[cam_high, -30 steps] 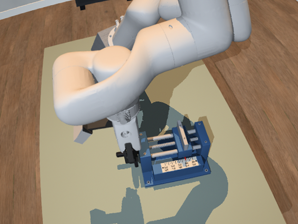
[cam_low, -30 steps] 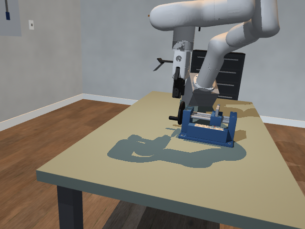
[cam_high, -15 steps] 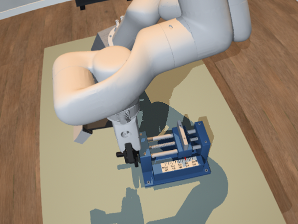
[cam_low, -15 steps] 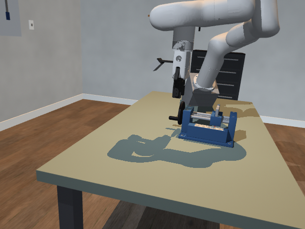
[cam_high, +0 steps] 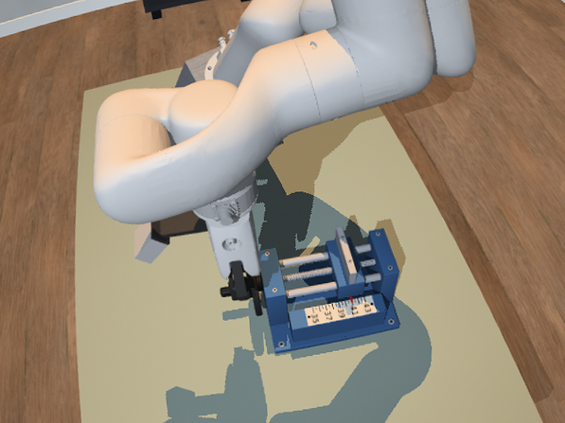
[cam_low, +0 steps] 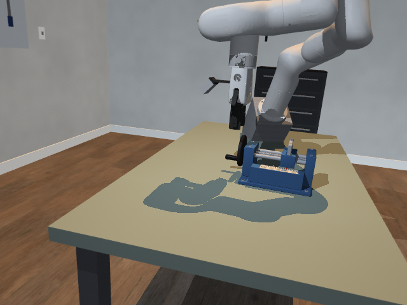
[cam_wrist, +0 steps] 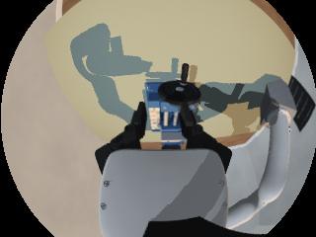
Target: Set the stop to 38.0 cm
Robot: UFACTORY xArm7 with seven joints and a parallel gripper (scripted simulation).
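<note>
The stop point(cam_high: 346, 256) point(cam_low: 290, 147) point(cam_wrist: 172, 136) stands upright on the jig's point(cam_high: 335, 331) point(cam_low: 276, 180) point(cam_wrist: 152, 91) rods point(cam_high: 311, 290) point(cam_low: 269, 156) point(cam_wrist: 174, 118), nearer the end opposite the wheel point(cam_high: 257, 303) point(cam_low: 241, 150) point(cam_wrist: 179, 92). We see its long axis run crosswise to the jig's length, its flat faces toward the jig's ends. Its red pointer point(cam_high: 352, 299) point(cam_low: 286, 168) sits near 41, so it isn't at 38. The wheel's handle point(cam_high: 224, 291) point(cam_low: 231, 157) point(cam_wrist: 185, 71) points away from the jig. Our pincer point(cam_high: 238, 285) point(cam_low: 236, 122) point(cam_wrist: 163, 109) hangs above the jig's wheel end, partly open and empty, so the stop lies lower and off to one side of it. The bench point(cam_high: 156, 333) point(cam_low: 164, 236) point(cam_wrist: 197, 35) carries the jig.
</note>
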